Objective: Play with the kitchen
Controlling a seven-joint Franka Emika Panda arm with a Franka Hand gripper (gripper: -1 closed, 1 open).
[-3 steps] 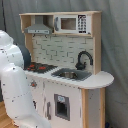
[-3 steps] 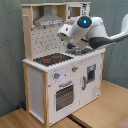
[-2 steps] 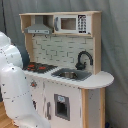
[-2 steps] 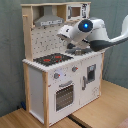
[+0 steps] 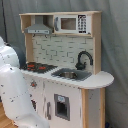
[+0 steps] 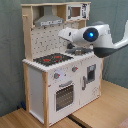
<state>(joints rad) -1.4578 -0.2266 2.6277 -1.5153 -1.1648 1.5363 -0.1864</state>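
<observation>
The kitchen [image 5: 65, 95] is a white and light-wood toy that shows in both exterior views. Its red-ringed black hob [image 5: 37, 66] lies left of the grey sink [image 5: 70, 75] and black tap [image 5: 84, 59]. The second exterior view shows the hob [image 6: 50, 59], the knobs [image 6: 56, 76] and the oven door [image 6: 64, 95]. My white arm [image 6: 92, 37] reaches in from the second exterior view's right, in front of the backboard. My gripper [image 6: 65, 35] points left above the counter and touches nothing I can see. In the first exterior view only the arm's bulky white body [image 5: 12, 90] shows, at the left.
A hood [image 5: 39, 27] and a toy microwave [image 5: 70, 23] sit on the top shelf. Grey curtain hangs behind the kitchen. A wooden table top [image 6: 100, 112] carries the kitchen [image 6: 55, 80] in the second exterior view.
In the second exterior view my arm's end has risen a little and shifted slightly right in front of the backboard. The kitchen has not moved.
</observation>
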